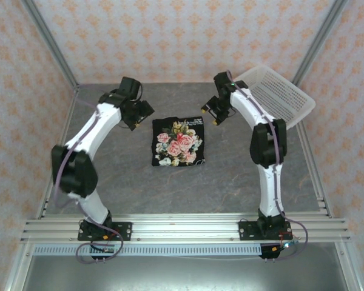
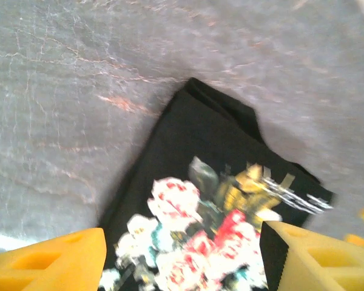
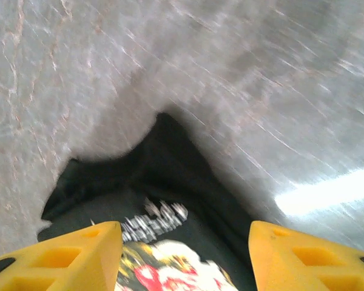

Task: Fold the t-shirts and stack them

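1. One folded shirt (image 1: 178,143) lies print-up at the middle of the table (image 1: 230,182), its fold apparently complete.
2. Left gripper (image 1: 141,119), spread and empty, hangs above its far-left corner, clear of the cloth.
3. Right gripper (image 1: 210,115), spread too, mirrors it far-right.

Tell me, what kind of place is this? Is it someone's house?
Probably a robot practice booth, not a house. The left arm and right arm are bolted to a metal rail at a grey table, patterned walls in a metal frame close it in, and a folded t-shirt lies there.
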You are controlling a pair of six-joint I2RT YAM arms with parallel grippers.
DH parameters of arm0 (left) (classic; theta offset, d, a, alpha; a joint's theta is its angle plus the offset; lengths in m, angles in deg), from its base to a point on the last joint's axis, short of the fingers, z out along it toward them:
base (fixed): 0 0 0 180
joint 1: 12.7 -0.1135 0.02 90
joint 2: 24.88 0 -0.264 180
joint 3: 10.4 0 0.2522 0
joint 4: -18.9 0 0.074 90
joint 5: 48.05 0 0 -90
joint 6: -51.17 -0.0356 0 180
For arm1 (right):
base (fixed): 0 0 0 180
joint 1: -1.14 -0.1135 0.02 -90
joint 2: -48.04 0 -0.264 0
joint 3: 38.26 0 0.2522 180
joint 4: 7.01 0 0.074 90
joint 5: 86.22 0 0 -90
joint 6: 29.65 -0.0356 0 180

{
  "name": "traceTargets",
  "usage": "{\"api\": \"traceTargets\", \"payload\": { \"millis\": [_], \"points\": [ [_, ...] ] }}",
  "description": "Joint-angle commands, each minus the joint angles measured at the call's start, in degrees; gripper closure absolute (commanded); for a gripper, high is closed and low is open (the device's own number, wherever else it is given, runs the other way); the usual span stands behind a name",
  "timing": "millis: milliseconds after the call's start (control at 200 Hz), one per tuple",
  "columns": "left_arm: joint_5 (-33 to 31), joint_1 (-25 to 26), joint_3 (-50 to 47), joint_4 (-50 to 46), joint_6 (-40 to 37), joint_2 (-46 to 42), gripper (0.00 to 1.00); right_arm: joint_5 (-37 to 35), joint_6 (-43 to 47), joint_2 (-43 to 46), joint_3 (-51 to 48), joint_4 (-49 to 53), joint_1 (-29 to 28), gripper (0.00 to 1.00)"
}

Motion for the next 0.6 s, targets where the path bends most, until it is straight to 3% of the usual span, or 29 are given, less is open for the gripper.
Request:
{"api": "traceTargets", "payload": {
  "millis": [0,130,305,595],
  "points": [
    [0.5,5.2,-7.7,1.9,8.1,-6.7,0.31,-2.7,-0.7,12.6,-12.1,-6.7,-0.5,0.43],
    [-1.0,14.5,-19.5,8.2,24.6,-14.4,0.33,-0.6,-1.8,25.0,-29.3,-13.7,-1.2,0.43],
    [-11.4,27.7,-35.8,30.5,51.3,-18.7,0.34,4.1,-4.5,40.2,-49.0,-25.2,-2.4,0.39],
    [-13.8,34.4,-38.6,47.5,65.6,-5.4,0.33,7.1,-2.0,43.9,-54.6,-24.3,-2.4,0.39]
  ]
}}
